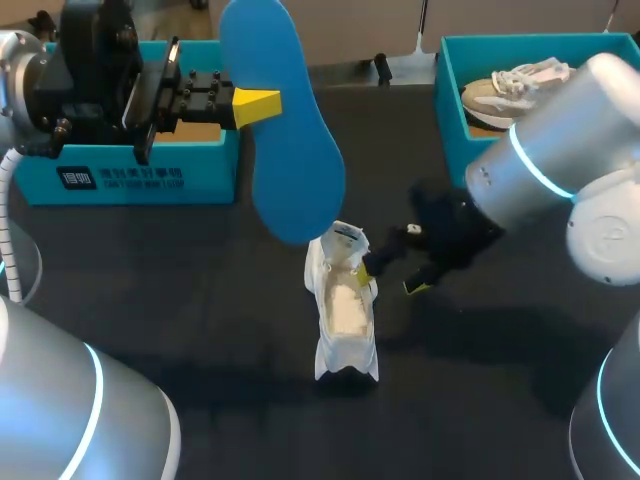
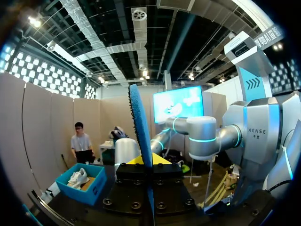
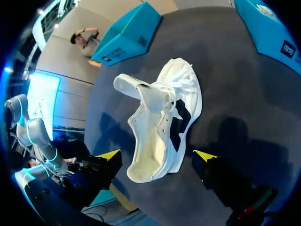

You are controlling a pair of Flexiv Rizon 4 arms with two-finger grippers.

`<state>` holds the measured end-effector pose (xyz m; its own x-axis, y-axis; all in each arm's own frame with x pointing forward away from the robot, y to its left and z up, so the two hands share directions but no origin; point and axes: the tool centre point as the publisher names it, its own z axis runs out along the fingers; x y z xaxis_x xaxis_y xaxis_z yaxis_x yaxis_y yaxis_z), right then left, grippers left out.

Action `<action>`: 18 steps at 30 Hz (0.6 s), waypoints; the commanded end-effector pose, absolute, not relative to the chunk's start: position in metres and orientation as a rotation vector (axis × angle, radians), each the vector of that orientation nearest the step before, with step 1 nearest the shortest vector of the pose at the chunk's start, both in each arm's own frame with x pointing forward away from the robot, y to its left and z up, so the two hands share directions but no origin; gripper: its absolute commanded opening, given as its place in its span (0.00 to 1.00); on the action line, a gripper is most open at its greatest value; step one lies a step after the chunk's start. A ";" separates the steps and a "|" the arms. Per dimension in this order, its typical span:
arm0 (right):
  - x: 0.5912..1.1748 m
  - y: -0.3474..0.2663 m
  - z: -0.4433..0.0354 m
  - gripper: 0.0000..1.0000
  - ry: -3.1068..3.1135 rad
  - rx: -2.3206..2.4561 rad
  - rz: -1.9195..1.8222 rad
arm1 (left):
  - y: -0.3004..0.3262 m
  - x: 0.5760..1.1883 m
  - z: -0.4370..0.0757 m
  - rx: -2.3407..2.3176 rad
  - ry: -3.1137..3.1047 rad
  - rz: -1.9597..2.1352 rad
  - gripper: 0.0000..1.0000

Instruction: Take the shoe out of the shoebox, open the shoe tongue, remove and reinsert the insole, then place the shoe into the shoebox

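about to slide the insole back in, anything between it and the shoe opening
Nothing visible does. The insole, held by the left gripper, hangs over the shoe, whose tongue is pulled back. The right gripper sits open at the shoe's side, not across the opening.

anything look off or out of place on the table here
The blue insole is out of the white shoe, clamped in the left tool and held above the table. The shoe sits on the table, tongue pulled back, beside the open right tool. Nothing looks spilled or damaged.
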<state>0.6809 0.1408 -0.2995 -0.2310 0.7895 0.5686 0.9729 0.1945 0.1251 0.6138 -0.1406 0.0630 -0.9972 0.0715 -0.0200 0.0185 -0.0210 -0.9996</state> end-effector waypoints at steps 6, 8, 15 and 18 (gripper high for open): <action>0.687 0.117 -0.277 1.00 -2.041 -1.697 -0.745 | -0.141 0.614 0.062 -0.101 -2.170 2.218 0.00; 0.697 0.108 -0.263 1.00 -2.019 -1.712 -0.781 | -0.141 0.614 0.062 -0.101 -2.170 2.218 0.00; 0.729 0.099 -0.226 1.00 -1.788 -1.651 -1.001 | -0.141 0.614 0.062 -0.101 -2.170 2.218 0.00; 0.734 0.101 -0.217 1.00 -1.726 -1.545 -1.082 | -0.141 0.614 0.062 -0.101 -2.170 2.218 0.00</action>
